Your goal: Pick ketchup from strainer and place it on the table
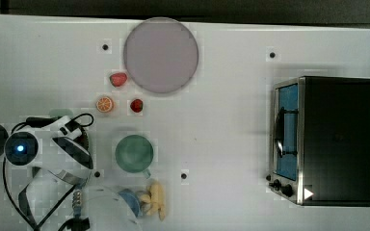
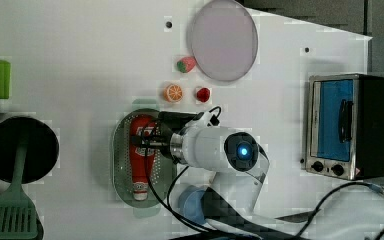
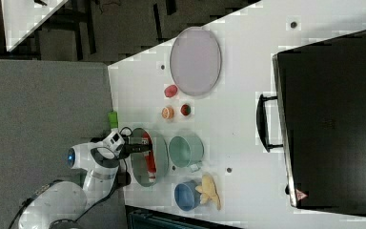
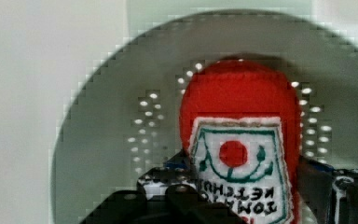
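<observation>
A: We start closest in. The gripper (image 4: 242, 205) is down inside the strainer (image 4: 102, 154), one dark finger (image 4: 182, 198) on each side of the ketchup (image 4: 237, 107) at its label. The jaws straddle the bottle, and we judge that they are already pinching it.

B: Agreed. In the left view the gripper (image 2: 147, 142) comes across the ketchup (image 2: 141, 150) about a third of the way down from the fat end. That crosswise approach makes sense to us: the bottle lies lengthwise in the strainer (image 2: 121, 165), white cap toward the left view's bottom, so the narrow way across is the only span the jaws can take.

A: It lies flat on the perforated floor, not lifted. So we judge the grasp is in hand and the carry not begun.

B: Moving outward: the teal cup (image 3: 186, 151) sits just beside the strainer (image 3: 145, 179), then the orange slice (image 3: 167, 113) and strawberries, then the grey-lilac plate (image 3: 195, 62). The toaster oven (image 1: 327, 139) stands well apart.

A: The bare table (image 1: 231, 120) between cup and oven looks to us the easy place to set it down.
</observation>
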Controlling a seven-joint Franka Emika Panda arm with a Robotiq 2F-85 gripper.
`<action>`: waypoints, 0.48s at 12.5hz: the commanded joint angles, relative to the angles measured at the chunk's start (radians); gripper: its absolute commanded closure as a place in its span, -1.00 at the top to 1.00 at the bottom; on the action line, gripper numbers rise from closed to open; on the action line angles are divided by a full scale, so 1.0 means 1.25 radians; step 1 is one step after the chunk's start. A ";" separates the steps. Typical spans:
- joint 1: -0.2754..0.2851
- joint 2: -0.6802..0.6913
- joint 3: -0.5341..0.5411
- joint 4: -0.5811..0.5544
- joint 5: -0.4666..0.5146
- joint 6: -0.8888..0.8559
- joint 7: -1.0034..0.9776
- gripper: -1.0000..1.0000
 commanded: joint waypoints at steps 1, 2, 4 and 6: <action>0.004 -0.114 0.044 0.014 0.045 -0.073 0.035 0.19; -0.003 -0.151 0.054 0.018 0.081 -0.114 0.035 0.19; -0.018 -0.225 0.067 0.035 0.180 -0.182 0.029 0.19; -0.041 -0.286 0.061 0.063 0.269 -0.239 0.001 0.19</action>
